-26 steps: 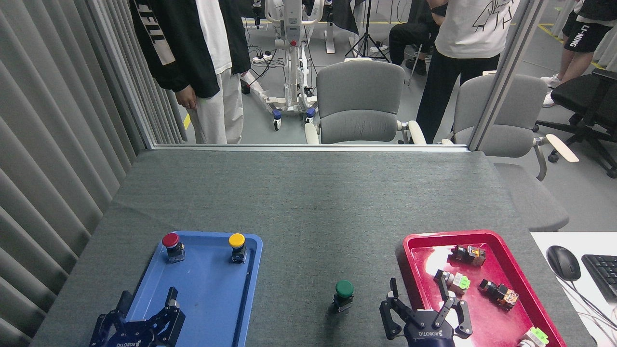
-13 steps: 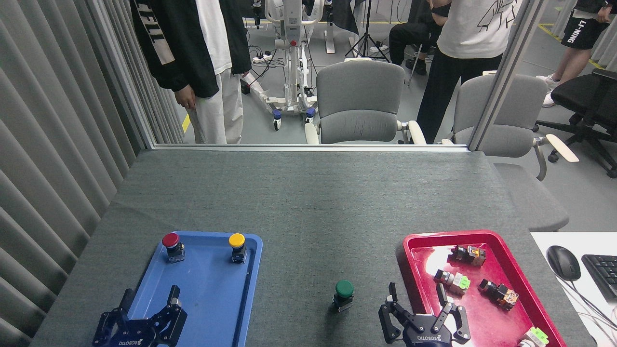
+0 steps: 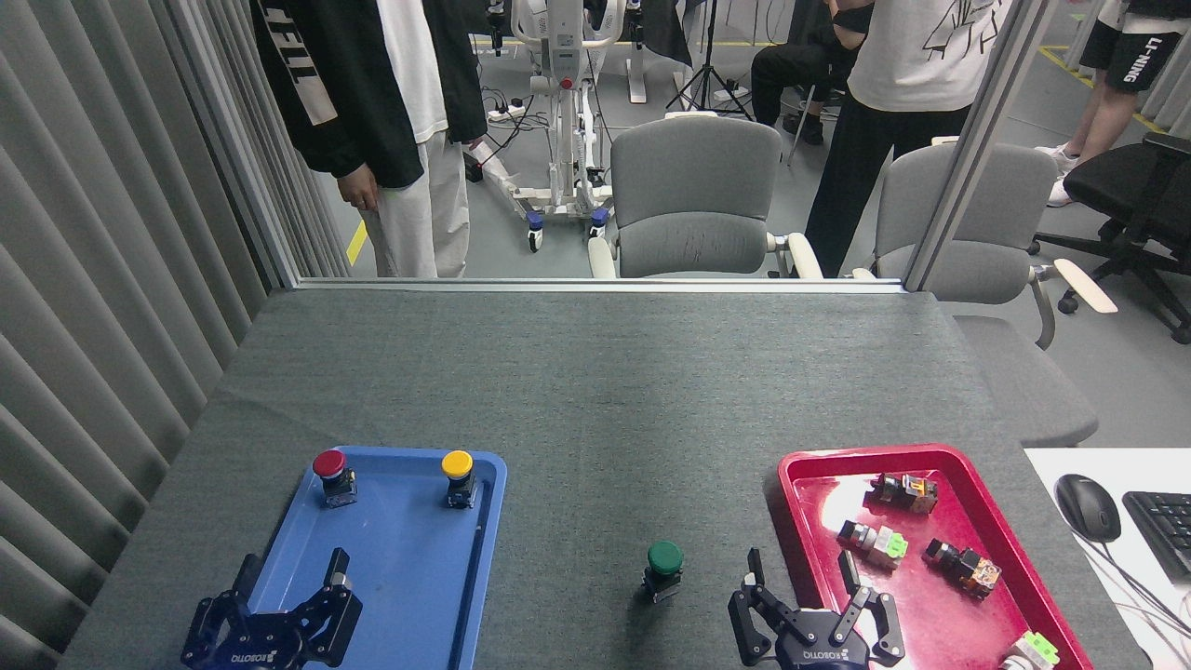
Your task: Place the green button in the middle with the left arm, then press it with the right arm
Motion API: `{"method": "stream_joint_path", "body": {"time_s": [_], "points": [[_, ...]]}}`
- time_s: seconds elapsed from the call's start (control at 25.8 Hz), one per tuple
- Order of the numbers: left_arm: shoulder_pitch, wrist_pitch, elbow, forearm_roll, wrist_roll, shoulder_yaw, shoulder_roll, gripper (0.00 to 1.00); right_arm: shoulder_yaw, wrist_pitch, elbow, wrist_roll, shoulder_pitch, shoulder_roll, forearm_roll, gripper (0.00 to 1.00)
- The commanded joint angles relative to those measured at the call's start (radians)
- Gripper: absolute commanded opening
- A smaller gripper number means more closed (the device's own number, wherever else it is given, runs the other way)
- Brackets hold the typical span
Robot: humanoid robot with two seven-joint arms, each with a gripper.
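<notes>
The green button point(image 3: 664, 568) is standing upright on the bare grey cloth of the surface point(image 3: 595, 391), in the gap between the blue tray point(image 3: 391, 596) on the left and the red tray point(image 3: 828, 465) on the right. That bare patch is the middle the task names, so the placing half looks done and the button is sitting cap-up, ready to be pushed from above.

The left claw point(image 3: 290, 582) is hovering low over the near end of the blue tray, fingers spread and gripping nothing; it is well clear of the button, which leaves room for the other arm. The red button point(image 3: 330, 473) and yellow button point(image 3: 457, 475) are standing at the tray's far end, well apart from it.

The right claw point(image 3: 800, 582) is sitting just right of the green button, over the near left edge of the red tray, fingers apart and empty. It is not touching the cap. To press, it likely needs to shift left over the cap and come down, probably with the fingers drawn together so a tip meets the cap squarely rather than straddling it.
</notes>
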Motion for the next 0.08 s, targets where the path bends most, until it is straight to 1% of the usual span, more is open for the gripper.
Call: {"method": "stream_joint_path", "body": {"time_s": [0.0,0.04], "points": [[-0.01,-0.09,0.01,-0.001,0.006,-0.102,0.029,0.99,0.0,-0.005,0.0,0.0,0.0,0.001,0.002,1.0],[-0.027,-0.135,0.024,-0.001,0.009,-0.143,0.05,0.99,0.0,-0.005,0.0,-0.001,0.0,0.001,0.002,1.0]]}}
